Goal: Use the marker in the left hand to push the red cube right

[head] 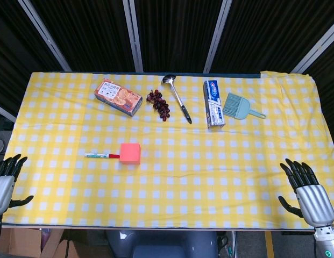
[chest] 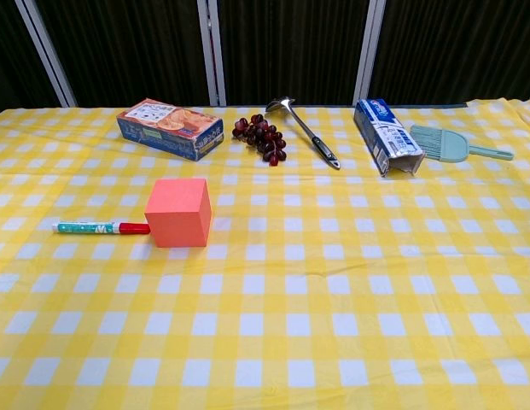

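Note:
The red cube (head: pixel 130 153) (chest: pixel 178 213) sits on the yellow checked tablecloth, left of centre. A marker (head: pixel 101 156) (chest: pixel 102 227) with a white-green body and a red cap lies flat just to its left, the red end touching or nearly touching the cube's left face. My left hand (head: pixel 5 183) hangs at the table's front left corner, fingers spread, holding nothing and far from the marker. At the front right corner is my right hand (head: pixel 306 191), also with fingers apart and empty. Neither hand appears in the chest view.
Along the far side lie a biscuit box (head: pixel 118 97) (chest: pixel 170 129), a bunch of dark grapes (head: pixel 159 104) (chest: pixel 261 137), a metal ladle (head: pixel 176 97) (chest: pixel 306 129), a toothpaste box (head: pixel 213 103) (chest: pixel 387 148) and a small teal brush (head: pixel 240 106) (chest: pixel 457 144).

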Available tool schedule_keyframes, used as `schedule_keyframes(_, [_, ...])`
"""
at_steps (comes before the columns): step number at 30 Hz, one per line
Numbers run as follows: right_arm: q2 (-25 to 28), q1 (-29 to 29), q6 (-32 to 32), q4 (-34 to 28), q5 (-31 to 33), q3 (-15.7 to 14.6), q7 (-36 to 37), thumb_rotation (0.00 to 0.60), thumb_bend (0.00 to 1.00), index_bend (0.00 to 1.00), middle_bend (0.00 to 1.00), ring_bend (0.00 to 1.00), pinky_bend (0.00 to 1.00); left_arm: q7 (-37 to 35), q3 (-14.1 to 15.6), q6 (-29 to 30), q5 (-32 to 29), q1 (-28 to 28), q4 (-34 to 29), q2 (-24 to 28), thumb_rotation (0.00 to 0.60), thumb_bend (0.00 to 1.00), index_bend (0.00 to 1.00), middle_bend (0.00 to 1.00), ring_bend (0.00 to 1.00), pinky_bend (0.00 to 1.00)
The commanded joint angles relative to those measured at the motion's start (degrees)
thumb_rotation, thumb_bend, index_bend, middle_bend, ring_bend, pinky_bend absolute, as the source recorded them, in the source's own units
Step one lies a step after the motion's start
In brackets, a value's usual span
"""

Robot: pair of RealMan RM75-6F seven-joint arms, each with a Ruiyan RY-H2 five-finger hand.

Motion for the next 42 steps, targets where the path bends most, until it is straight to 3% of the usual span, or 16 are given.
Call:
schedule_keyframes(1, [0.0, -0.1, 0.2, 0.0, 0.0, 0.0, 0.3, 0.600, 0.34, 0.00, 0.00, 0.00, 0.06, 0.0, -0.1, -0.2, 0.1, 0.1, -0.1, 0.1, 0.600, 0.00, 0.00, 0.00, 0.00, 0.00])
schedule_keyframes(15, [0.1, 0.2, -1.1, -0.4, 0.8, -0.1, 0.1, 0.600, 0.34, 0.00, 0.00, 0.00, 0.06, -0.1, 0.1, -2.8, 0.0, -0.2, -0.7, 0.9, 0.600, 0.00, 0.00, 0.00, 0.00, 0.00])
schedule_keyframes(27, [0.5, 0.1, -0.9, -0.5, 0.6, -0.3, 1.0, 0.600, 0.34, 0.00, 0.00, 0.00, 0.06, 3.3, -2.2, -7.0, -2.1, -3.6, 0.0, 0.0, 0.600, 0.01, 0.01, 0.00, 0.00, 0.00])
schedule_keyframes(35, [0.4, 0.4, -1.1, -0.6, 0.2, -0.4, 1.4, 0.600, 0.34, 0.00, 0.00, 0.00, 0.06, 7.6, -8.1, -15.2, -11.3, -11.5, 4.2, -6.4, 0.600, 0.20, 0.32, 0.01, 0.00, 0.08])
schedule_keyframes(42, [0.5, 0.6, -1.3, -0.7, 0.1, -0.5, 2.5, 0.600, 0.34, 0.00, 0.00, 0.00, 0.06, 15.0, -12.3, -20.6, -20.3, -19.6, 13.0, -16.2, 0.600, 0.27, 0.42, 0.07, 0.00, 0.09])
